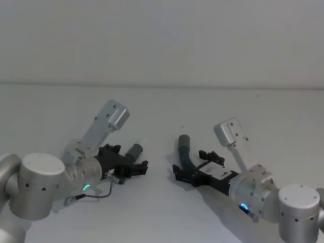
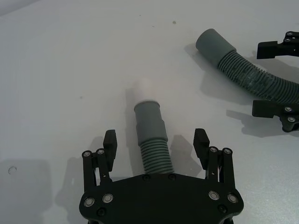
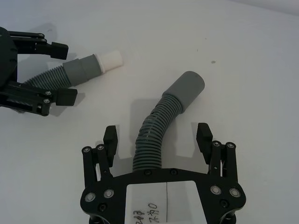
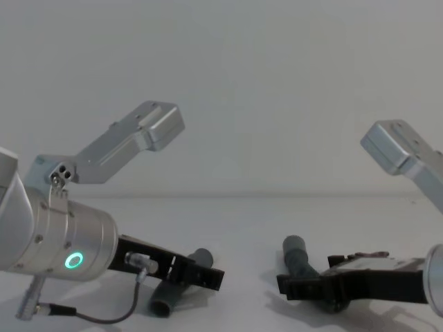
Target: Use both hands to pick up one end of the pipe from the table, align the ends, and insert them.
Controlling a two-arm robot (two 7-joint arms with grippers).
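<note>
Two short, dark grey corrugated hose pieces are laid apart on the plain matte white table (image 1: 167, 106), and their ends are not joined. The white-tipped hose piece (image 1: 134, 151) is straddled by the black skeletal-fingered left gripper (image 1: 132, 158). Its fingers are spread wide and clear of the ribs on either side, so nothing is clasped. The curved socket hose piece (image 1: 184, 150) is straddled in the same way by the black skeletal-fingered right gripper (image 1: 189, 162), which is likewise released, with a gap at each finger.

From the head view the white tip can't be made out. The narrow white tip (image 3: 110, 59) is plainly seen in the right wrist view, projecting from the smooth cuff beyond the left gripper's fingers. In the left wrist view that tip is nearly lost against the table. The wide plain grey socket cuff (image 3: 187, 87) is shown in the right wrist view at the far end of the bent piece, well beyond the right gripper's fingertips. In the left wrist view the same cuff is seen from the side.

A green glowing ring (image 4: 73, 261) on the left arm is shown large in the chest view, and both pieces are seen low on the table.
</note>
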